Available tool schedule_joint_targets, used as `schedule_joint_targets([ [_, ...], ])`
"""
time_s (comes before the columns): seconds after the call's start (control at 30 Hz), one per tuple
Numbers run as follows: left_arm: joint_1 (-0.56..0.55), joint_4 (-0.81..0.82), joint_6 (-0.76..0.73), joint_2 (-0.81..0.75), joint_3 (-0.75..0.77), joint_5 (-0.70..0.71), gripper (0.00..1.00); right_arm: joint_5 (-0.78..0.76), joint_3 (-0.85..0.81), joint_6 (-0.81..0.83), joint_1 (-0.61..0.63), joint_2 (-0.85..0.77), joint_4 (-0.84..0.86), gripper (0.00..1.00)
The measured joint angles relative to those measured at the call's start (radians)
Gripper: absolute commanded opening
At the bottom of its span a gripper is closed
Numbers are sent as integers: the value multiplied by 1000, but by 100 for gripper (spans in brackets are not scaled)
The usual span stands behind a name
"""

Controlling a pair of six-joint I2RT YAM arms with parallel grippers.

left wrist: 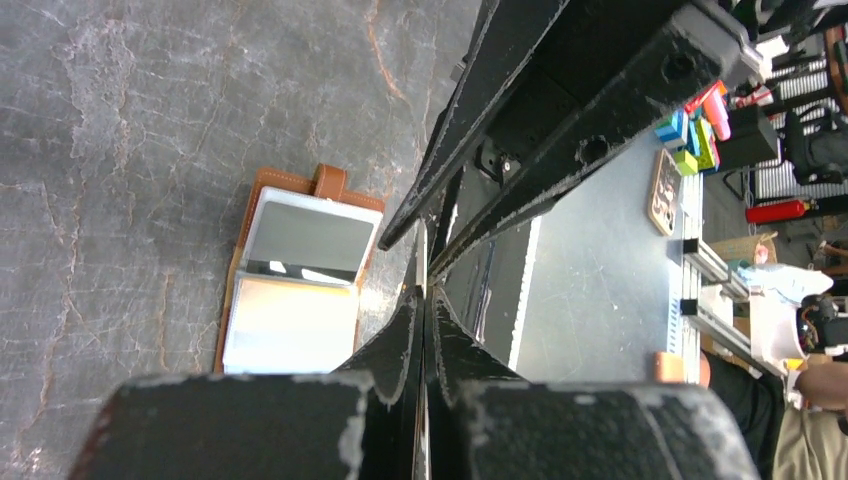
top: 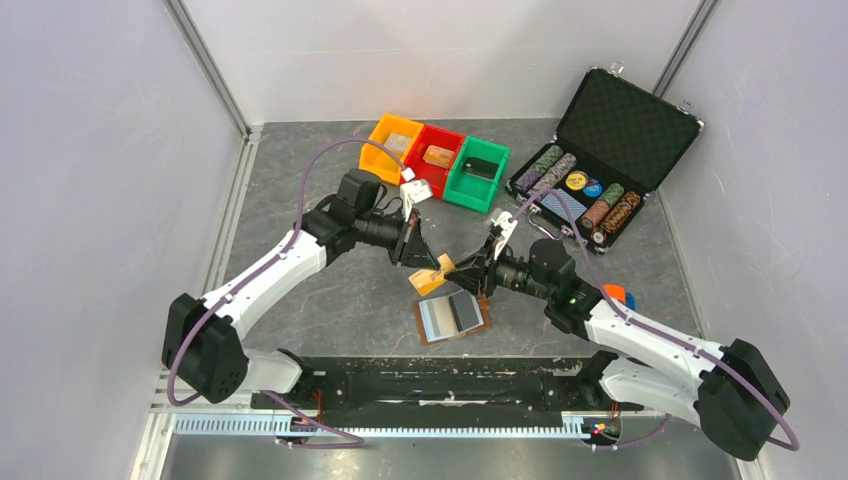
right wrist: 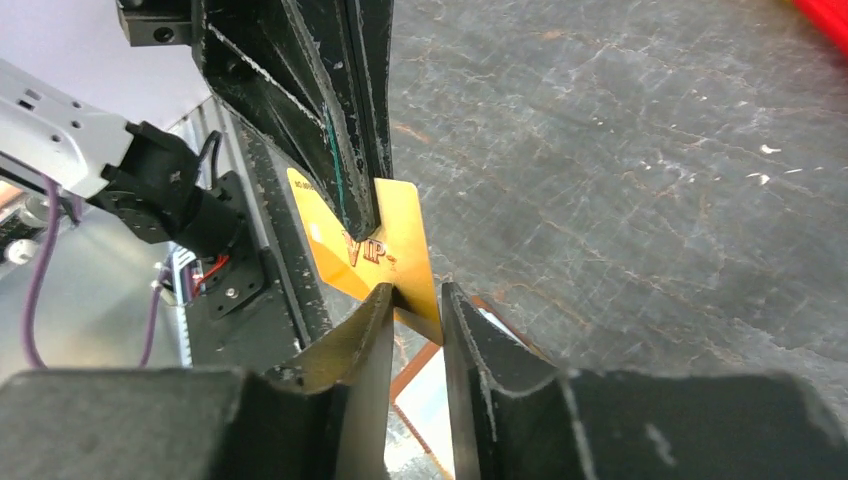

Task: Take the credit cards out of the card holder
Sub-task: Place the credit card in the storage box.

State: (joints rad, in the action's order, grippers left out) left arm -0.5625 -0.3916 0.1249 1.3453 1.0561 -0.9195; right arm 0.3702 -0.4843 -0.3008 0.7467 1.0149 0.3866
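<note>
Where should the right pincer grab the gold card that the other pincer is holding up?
Its free corner, away from the left pincer. Come from the side of the right pincer, a finger on each flat face: the gold card hangs edge-on to those fingers.

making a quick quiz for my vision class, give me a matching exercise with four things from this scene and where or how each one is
Things:
1 gold card
2 card holder
3 chip case
4 green bin

Places or states:
a lying spread open on the table
b next to the red bin, at the end of the row
c pinched in the left gripper, off the table
d lid up, at the far right

Pairs: 1-c, 2-a, 3-d, 4-b
</note>
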Motion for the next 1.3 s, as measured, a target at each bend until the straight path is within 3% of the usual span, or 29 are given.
schedule_joint_targets([
  [0.1, 2, -11, -24, 0, 0, -2, 6, 64, 0, -29, -24, 3, 2, 0],
  [0.2, 5, -17, -41, 0, 1, 0, 46, 123, 6, -64, -48, 2, 20, 0],
  [0.33, 4, -33, -39, 0, 13, 29, 62, 161, 22, -115, -69, -7, 63, 0],
  [0.63, 74, 126, 230, -70, -51, 117, 63, 100, 117, -341, -115, -85, 250, 0],
  [0.93, 122, 568, 614, -170, -261, 129, 70, -66, 172, -519, -116, -140, 423, 0],
  [1.03, 122, 704, 719, -169, -304, 129, 67, -108, 185, -561, -116, -140, 463, 0],
  [1.17, 122, 894, 848, -156, -340, 129, 55, -152, 199, -606, -116, -140, 509, 0],
  [1.3, 122, 1014, 927, -127, -354, 128, 52, -182, 221, -630, -116, -140, 537, 0],
])
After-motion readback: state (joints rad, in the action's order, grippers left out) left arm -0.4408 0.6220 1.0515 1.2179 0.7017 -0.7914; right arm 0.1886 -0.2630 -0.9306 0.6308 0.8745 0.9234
